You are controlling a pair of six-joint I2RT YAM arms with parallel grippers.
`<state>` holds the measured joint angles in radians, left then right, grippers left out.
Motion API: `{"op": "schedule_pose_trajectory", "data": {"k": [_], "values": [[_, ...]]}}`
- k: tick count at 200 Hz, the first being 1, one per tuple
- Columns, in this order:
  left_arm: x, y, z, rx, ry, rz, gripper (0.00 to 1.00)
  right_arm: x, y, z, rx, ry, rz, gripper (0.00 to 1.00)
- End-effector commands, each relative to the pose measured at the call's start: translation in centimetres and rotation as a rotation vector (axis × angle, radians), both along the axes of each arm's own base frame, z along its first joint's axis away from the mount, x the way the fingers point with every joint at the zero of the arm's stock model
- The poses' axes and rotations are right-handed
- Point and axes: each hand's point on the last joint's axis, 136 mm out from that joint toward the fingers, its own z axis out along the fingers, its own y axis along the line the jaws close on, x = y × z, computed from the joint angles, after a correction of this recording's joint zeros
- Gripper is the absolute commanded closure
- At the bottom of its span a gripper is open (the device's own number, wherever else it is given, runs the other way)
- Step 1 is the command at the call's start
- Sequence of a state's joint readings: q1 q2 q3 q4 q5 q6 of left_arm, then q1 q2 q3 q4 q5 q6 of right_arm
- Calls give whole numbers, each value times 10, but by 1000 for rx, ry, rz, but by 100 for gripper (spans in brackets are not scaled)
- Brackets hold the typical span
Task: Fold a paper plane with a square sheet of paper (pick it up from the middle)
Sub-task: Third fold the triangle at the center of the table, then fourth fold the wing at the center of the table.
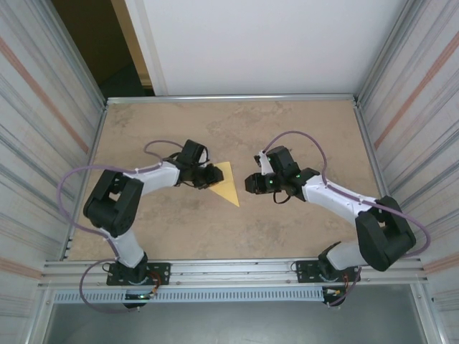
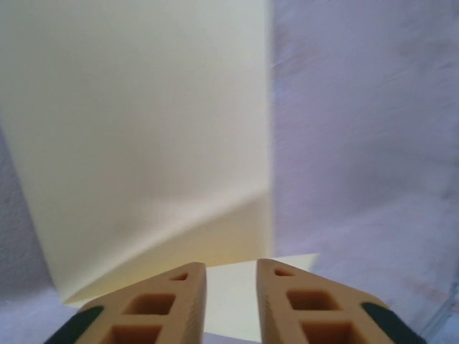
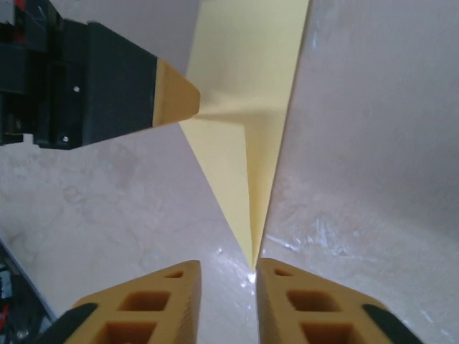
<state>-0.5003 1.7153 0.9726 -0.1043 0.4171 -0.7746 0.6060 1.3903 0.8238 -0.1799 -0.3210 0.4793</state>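
The plane lies on the table. The left gripper and right gripper are each open just a little.

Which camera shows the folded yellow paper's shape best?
Right wrist: the folded yellow paper tapers to a sharp tip, crease plain. Top external shows a small, partly covered triangle; left wrist, a blurred close-up.

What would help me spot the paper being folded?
On the tan table, look between the left arm and the right arm. There lies the paper plane, a narrow kite shape with one sharp tip. It is the only yellow thing.
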Motion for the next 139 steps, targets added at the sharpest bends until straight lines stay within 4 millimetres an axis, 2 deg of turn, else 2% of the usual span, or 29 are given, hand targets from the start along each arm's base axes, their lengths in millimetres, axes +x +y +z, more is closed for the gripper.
{"op": "schedule_pose_trajectory", "data": {"k": [1, 24, 38, 54, 75, 109, 139], "values": [[20, 4, 51, -93, -142, 64, 68, 16, -3, 6, -69, -53, -67, 74], [14, 24, 54, -125, -161, 134, 57, 14, 18, 1, -46, 5, -30, 76], [6, 38, 49, -131, -161, 170, 52, 11, 35, -2, -28, 27, -10, 79], [-3, 51, 42, -129, -156, 212, 49, 9, 50, -6, -13, 42, 1, 83], [-14, 63, 32, -124, -148, 243, 46, 7, 65, -20, 1, 81, 6, 82], [-23, 68, 19, -146, -142, 282, 41, 22, 73, -49, -18, 160, -45, 72], [-25, 67, 8, -145, -116, 284, 39, 41, 73, -65, -8, 191, -96, 71]]}}
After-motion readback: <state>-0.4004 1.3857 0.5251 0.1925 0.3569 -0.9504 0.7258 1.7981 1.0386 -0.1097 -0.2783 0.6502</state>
